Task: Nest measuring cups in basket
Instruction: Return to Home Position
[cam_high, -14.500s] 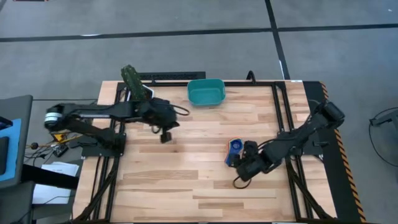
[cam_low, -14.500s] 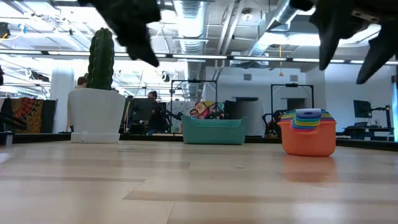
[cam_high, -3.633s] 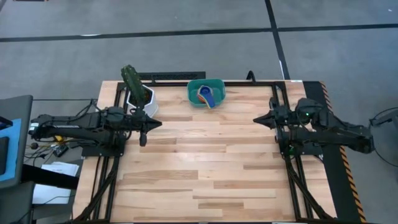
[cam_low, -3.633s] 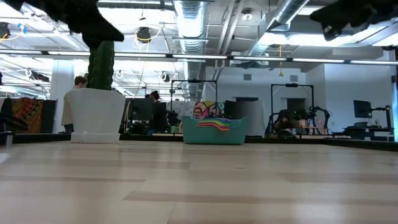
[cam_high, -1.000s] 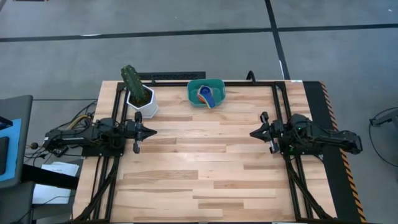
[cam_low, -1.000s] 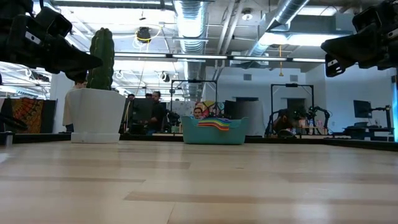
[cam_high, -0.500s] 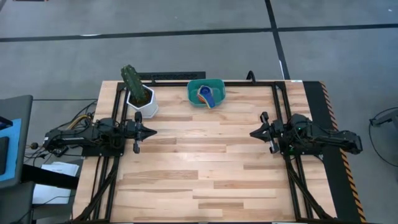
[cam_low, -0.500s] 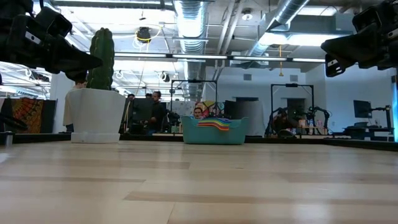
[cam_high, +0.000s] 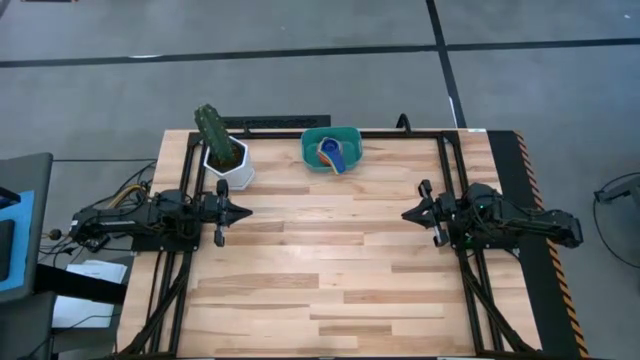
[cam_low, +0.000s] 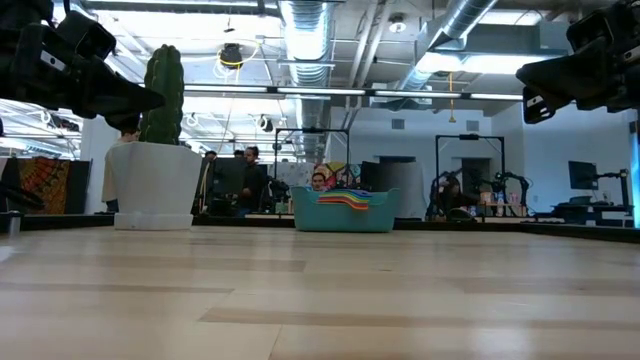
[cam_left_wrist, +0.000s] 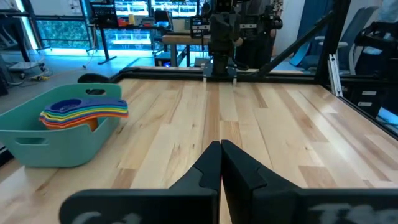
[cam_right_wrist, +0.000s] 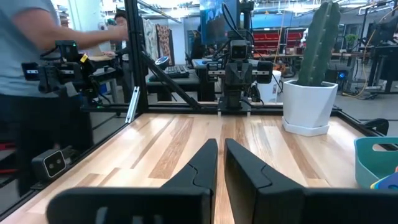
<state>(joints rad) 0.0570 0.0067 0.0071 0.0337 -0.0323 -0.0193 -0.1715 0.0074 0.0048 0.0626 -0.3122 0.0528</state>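
The left gripper (cam_high: 244, 211) hangs over the left edge of the table (cam_high: 330, 270) with its tip aimed across the boards. In its wrist view the two fingers (cam_left_wrist: 210, 163) are pressed together with only a thin seam between them, holding nothing. The right gripper (cam_high: 405, 215) faces it from the opposite edge, well apart, its fingers (cam_right_wrist: 208, 158) slightly open and empty.

Farther back than both tips, roughly midway between them and against the table's far edge, sits the teal basket (cam_high: 312, 157). The measuring cups (cam_high: 332, 155) are inside it, nested in one stack, their flat handles fanned out in coloured layers above the rim (cam_left_wrist: 84, 112).

Just behind the left gripper, beside the basket, stands a white pot (cam_high: 231, 170) with a cactus (cam_high: 212, 130).

Beyond the table, a person in a grey shirt (cam_right_wrist: 25, 37) stands at the side of the right wrist view. Screens and signs in the room are too small to read.
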